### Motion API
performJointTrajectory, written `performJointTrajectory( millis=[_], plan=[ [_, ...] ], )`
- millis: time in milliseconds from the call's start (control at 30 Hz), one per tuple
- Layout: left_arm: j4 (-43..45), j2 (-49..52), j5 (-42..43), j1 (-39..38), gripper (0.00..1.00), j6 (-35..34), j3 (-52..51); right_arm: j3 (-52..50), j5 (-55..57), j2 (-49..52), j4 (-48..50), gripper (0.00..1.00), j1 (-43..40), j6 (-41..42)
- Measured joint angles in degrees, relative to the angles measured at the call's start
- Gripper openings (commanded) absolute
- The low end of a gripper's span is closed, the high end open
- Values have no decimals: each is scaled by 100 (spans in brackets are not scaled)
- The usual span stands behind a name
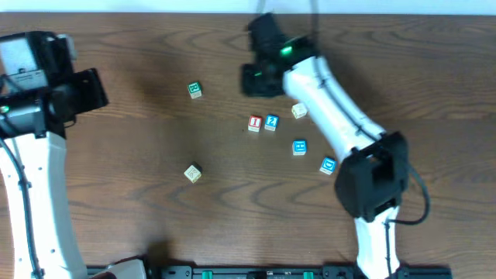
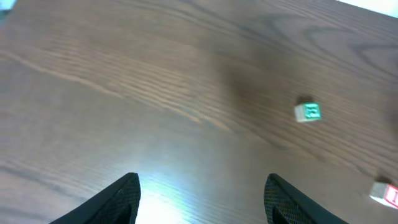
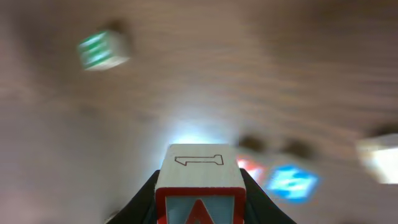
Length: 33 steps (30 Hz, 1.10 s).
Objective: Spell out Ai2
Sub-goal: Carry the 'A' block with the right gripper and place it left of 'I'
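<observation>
- At the far middle of the worktop (image 1: 155,201), the right tool (image 3: 199,200) is clenched on a block (image 3: 200,171); its two fingers press the block's sides.
- The held block's top face bears an outlined "1". Its front face has a red frame with a red mark on pale blue, cut off by the picture's edge.
- In the overhead view the tool hides this block. The right wrist view is blurred, but the block is held well above the worktop.
- Just nearer than the tool, a red block (image 1: 254,124) and a blue block (image 1: 271,122) sit side by side, with a cream block (image 1: 299,111) near them to the right.
- Two more blue ones (image 1: 299,147) (image 1: 328,165) lie further toward the right arm's base.
- A green block (image 1: 194,91) lies to the tool's left, and a tan block (image 1: 192,173) lies well apart, nearer the front.
- The left tool (image 2: 202,199) is released, jaws wide apart, over bare worktop at the far left.
</observation>
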Motion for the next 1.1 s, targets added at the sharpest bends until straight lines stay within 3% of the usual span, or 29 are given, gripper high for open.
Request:
performJointTrajectory(
  millis=[233, 500, 1100],
  plan=[
    [0, 0, 184, 70, 68, 0, 0, 11, -76, 210, -109, 1, 828, 697],
    [-2, 0, 592, 70, 68, 0, 0, 11, 42, 949, -105, 1, 822, 1032],
    [-2, 0, 737, 70, 68, 0, 0, 11, 785, 1040, -111, 1, 765, 1217]
  ],
)
